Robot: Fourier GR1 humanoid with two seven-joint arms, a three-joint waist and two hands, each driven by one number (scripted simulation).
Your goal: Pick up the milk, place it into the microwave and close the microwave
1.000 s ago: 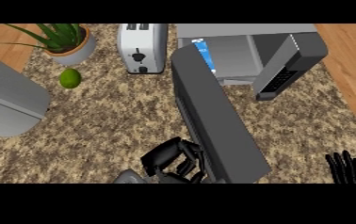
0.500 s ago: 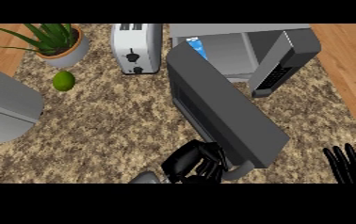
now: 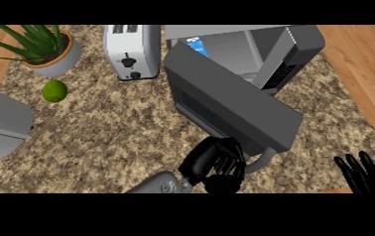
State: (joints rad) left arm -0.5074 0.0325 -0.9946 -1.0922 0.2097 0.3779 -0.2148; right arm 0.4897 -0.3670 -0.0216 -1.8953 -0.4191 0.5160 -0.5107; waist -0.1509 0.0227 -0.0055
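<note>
Milk [image 3: 196, 46] inside microwave [image 3: 307, 37]; closing the half-open door [image 3: 227, 101] is the step.
Fingers of my left hand [image 3: 212, 163] curl against the door's free edge; next, push it closed. My right hand [image 3: 359, 173] rests, fingers spread.

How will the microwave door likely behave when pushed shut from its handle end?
The door looks like a rigid flat panel, so it should swing as one piece. The left hand sits by its handle, at the free end, so it probably turns easily. The milk stands inside, likely clear of it.
</note>
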